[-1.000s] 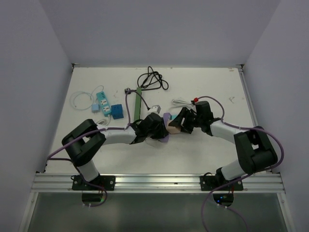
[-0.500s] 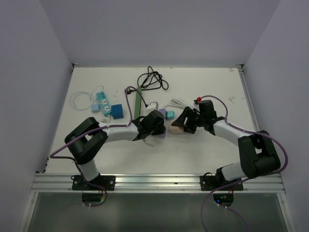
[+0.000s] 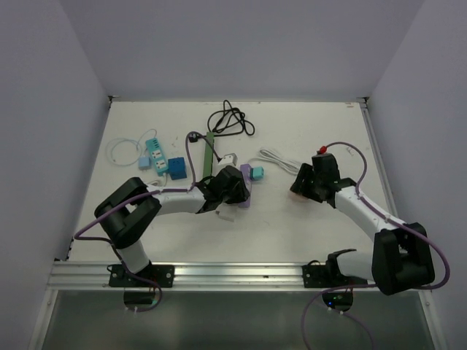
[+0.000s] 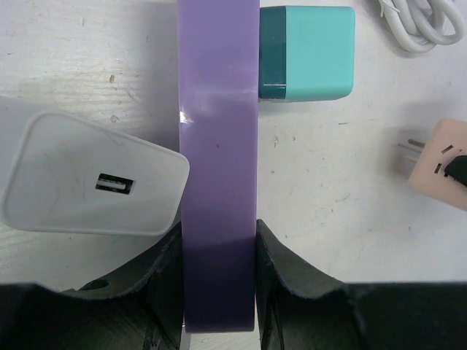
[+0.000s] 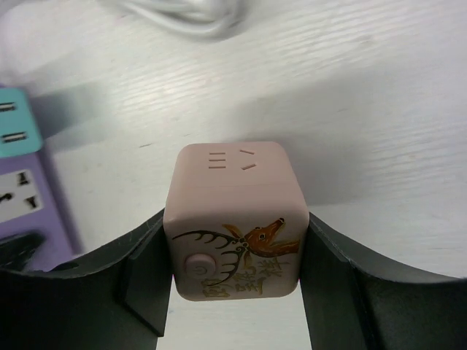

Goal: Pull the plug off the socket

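Pink plug [image 5: 235, 219]: cube adapter, clear of the socket, prongs out, clamped between the right gripper [image 5: 233, 251] jaws, well right of the strip.
Purple socket strip [image 4: 219, 160]: flat on the table [image 3: 292, 219], left gripper [image 4: 219, 281] jaws closed on its near end.
Neighbours: teal adapter [image 4: 306, 52] and white charger [image 4: 91, 182] sit against the strip.
Advice: keep the strip pinned, carry the plug straight away, set it down apart from the white cable [image 3: 276, 157].
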Controlling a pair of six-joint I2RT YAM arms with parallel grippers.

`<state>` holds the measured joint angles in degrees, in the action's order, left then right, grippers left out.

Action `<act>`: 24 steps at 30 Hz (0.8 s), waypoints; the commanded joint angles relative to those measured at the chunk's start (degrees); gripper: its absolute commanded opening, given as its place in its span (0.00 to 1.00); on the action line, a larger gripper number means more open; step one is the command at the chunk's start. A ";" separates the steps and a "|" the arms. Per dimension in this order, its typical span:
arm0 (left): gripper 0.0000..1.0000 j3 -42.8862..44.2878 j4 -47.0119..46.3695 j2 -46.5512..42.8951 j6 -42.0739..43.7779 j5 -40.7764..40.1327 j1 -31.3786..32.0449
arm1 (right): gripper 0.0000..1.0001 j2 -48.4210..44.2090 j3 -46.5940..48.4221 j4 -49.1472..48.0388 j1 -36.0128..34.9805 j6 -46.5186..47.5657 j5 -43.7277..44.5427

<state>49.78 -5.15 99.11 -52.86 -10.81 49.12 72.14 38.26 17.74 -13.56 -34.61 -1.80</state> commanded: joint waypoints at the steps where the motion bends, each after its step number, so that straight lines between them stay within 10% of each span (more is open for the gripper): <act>1: 0.00 -2.84 4.01 1.35 2.85 2.01 -0.52 | 0.11 -2.44 1.12 3.88 0.03 2.71 16.45; 7: 0.00 -3.90 2.34 0.29 3.20 3.16 -0.52 | 0.23 -0.78 0.94 5.11 0.03 1.74 22.72; 17: 0.00 -4.25 1.37 0.29 3.47 4.66 -0.52 | 0.80 -1.21 1.46 3.53 0.03 2.09 16.49; 24: 0.00 -4.34 0.84 0.47 3.55 5.27 -0.61 | 0.93 -5.51 3.75 5.55 0.03 3.23 14.37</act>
<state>47.64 -9.10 98.65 -51.42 -7.42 48.38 69.80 38.61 22.57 -13.58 -32.47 13.74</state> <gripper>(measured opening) 0.400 0.924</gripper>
